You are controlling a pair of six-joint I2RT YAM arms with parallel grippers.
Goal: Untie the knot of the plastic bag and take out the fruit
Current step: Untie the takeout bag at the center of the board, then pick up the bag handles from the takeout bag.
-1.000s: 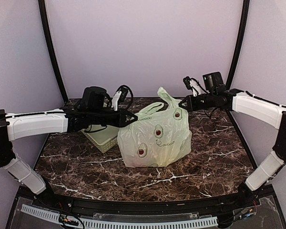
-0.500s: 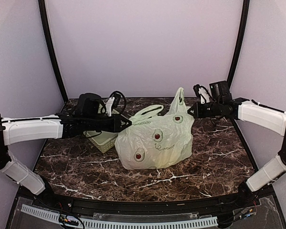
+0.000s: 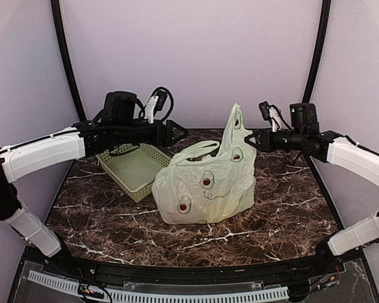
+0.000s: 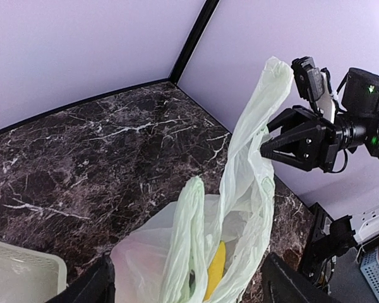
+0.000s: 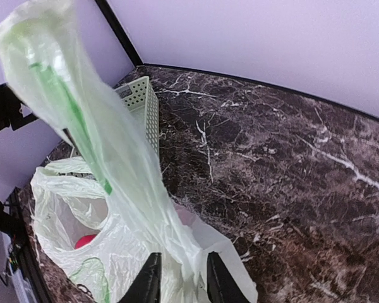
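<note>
One plastic bag (image 3: 205, 189) sat mid-tabletop (image 3: 284, 208) beside a basket (image 3: 136, 170); its printed lettering was unreadable. Contents were mostly hidden: a yellow piece (image 4: 216, 278), probably banana, showed from the left wrist only, and a red piece (image 5: 85, 242) from the right wrist only. The left gripper (image 3: 182, 132) stood wide and empty. The right gripper (image 5: 180, 281) stood narrow around the raised handle (image 5: 63, 82); whether it clamped could not be told.

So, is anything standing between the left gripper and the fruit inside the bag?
Only the plastic bag itself: its loose handle sags across the open mouth, in front of the yellow fruit. The left gripper hangs open beside it. The other handle runs up between the right gripper's fingers.
</note>
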